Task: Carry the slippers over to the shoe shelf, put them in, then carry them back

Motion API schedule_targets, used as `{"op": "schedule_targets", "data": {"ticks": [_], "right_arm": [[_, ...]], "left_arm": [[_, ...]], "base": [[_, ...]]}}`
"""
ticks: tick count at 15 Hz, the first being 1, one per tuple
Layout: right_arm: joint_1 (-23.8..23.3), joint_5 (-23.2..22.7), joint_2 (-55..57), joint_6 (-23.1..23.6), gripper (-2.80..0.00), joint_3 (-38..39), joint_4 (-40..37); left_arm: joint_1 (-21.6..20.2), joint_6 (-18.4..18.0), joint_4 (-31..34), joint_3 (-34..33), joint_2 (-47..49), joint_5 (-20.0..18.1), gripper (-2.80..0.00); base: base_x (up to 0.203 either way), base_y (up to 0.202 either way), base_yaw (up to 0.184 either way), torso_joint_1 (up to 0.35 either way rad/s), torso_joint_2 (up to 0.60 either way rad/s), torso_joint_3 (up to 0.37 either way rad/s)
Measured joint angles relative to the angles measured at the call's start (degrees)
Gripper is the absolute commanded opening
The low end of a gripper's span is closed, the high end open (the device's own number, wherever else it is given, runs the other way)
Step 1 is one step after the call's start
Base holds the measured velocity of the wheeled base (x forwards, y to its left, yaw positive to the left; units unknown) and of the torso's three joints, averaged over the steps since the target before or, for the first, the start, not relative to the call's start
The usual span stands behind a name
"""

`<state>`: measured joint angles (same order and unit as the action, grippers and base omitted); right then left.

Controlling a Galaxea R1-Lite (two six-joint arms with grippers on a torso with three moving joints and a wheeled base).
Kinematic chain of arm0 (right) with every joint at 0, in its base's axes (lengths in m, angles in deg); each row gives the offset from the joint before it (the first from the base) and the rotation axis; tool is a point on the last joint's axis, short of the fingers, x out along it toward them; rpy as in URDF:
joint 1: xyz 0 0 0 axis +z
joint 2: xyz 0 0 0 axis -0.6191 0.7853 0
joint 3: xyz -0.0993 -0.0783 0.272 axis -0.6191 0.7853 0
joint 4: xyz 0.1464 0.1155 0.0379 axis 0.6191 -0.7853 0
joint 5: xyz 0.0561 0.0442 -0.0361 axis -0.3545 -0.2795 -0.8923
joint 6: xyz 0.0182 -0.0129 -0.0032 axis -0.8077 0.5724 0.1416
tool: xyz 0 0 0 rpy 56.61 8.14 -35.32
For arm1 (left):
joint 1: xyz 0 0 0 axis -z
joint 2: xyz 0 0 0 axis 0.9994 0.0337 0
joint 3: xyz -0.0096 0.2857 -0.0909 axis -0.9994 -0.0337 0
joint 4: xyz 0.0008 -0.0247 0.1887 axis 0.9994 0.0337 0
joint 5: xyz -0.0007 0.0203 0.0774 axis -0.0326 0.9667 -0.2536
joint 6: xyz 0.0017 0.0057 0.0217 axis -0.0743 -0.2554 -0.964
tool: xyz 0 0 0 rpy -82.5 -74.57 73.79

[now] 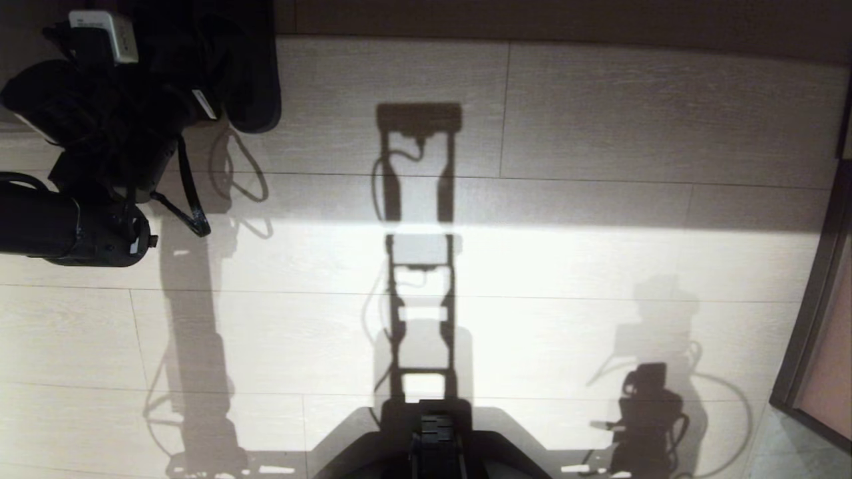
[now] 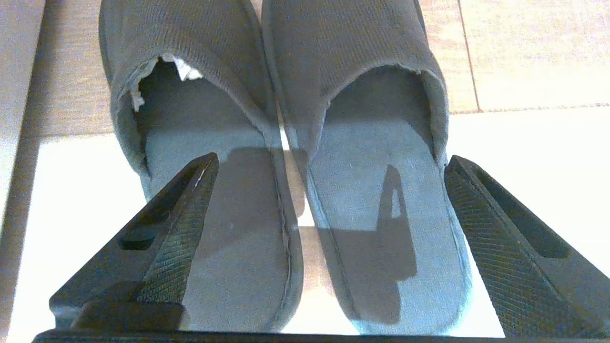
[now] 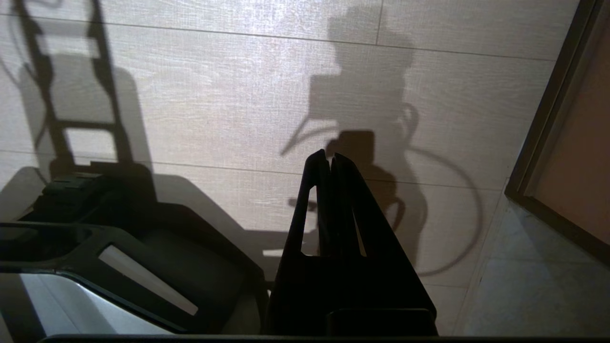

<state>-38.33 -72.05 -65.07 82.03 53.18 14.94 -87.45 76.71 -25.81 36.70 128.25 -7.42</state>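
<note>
Left gripper (image 2: pixel 329 228) jaws spread over slippers (image 2: pixel 281 143), seemingly not touching; right gripper (image 3: pixel 330 159) clenched

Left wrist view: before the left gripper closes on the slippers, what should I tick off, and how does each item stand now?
1. Left gripper open wide: ok.
2. Slippers side by side, edges nearly touching, heels toward the gripper: ok.
3. Both slippers between the fingers: not ok; one finger overlaps a slipper's insole, the other sits at the other slipper's outer edge.
4. Fingers touching the slippers: cannot tell.
5. Right gripper shut, empty, above the floor: ok.
6. Shoe shelf in sight: not ok.
</note>
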Motion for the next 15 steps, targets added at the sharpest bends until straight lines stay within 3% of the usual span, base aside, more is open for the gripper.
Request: {"op": "schedule_targets", "data": {"ticks": [9,15], "right_arm": [[0.0,0.0,0.0,0.0,-2.80,0.0,0.0],[0.0,0.0,0.0,0.0,-2.80,0.0,0.0]], "left_arm": [[0.3,-0.5,-0.3,-7.9,-4.8,-0.1,0.00],[0.4,-3.0,-0.5,-14.4,-9.2,0.2,0.00]], "base": [[0.000,0.000,0.000,0.000,0.00,0.000],[0.000,0.000,0.000,0.000,0.00,0.000]]}}
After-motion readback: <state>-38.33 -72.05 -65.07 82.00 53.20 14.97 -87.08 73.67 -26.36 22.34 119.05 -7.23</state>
